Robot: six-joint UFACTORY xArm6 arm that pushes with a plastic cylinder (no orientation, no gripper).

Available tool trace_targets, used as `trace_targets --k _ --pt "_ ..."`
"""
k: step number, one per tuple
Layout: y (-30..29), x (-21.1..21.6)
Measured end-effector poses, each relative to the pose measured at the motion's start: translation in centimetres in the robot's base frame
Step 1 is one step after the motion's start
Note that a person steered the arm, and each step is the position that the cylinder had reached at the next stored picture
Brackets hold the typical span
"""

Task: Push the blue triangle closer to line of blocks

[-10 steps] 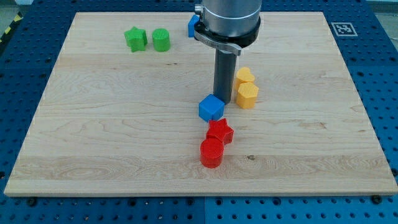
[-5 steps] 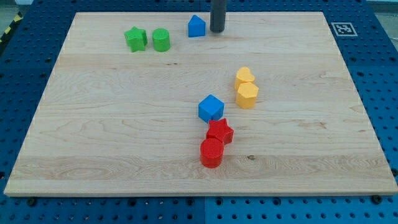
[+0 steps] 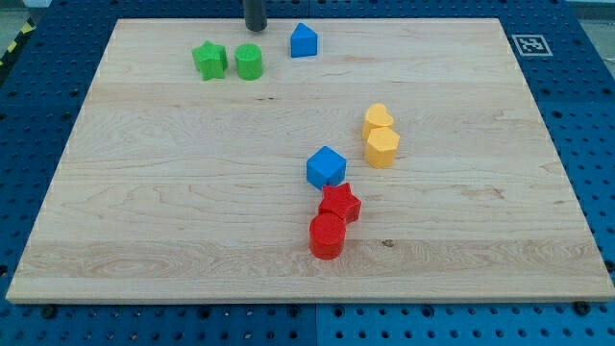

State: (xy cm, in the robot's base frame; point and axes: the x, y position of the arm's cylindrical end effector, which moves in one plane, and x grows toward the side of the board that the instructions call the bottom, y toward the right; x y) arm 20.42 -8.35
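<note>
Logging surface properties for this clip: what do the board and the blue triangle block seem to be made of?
The board looks like pale, unvarnished wood: plank seams and grain streaks show, with little glare. The blue triangle block looks like matte plastic, uniformly coloured with soft shading, though painted wood cannot be ruled out. My tip stands to its left, apart from it.

Board (image 3: 173, 192) pale matt wood; blue triangle (image 3: 304, 40) matt plastic.

My tip (image 3: 255, 29) left of blue triangle (image 3: 304, 40).

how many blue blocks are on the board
2: the blue triangle near the view's top edge, right of my tip, and the blue cube mid-board, touching the red star. None looks hidden.
</note>
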Motion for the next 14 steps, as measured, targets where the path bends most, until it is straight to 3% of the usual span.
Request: trace_targets --k 3,6,12,14 --pt "6.0 1.8" --pt "6.5 5.0" --pt "11.9 6.2" --pt "11.9 9.3"
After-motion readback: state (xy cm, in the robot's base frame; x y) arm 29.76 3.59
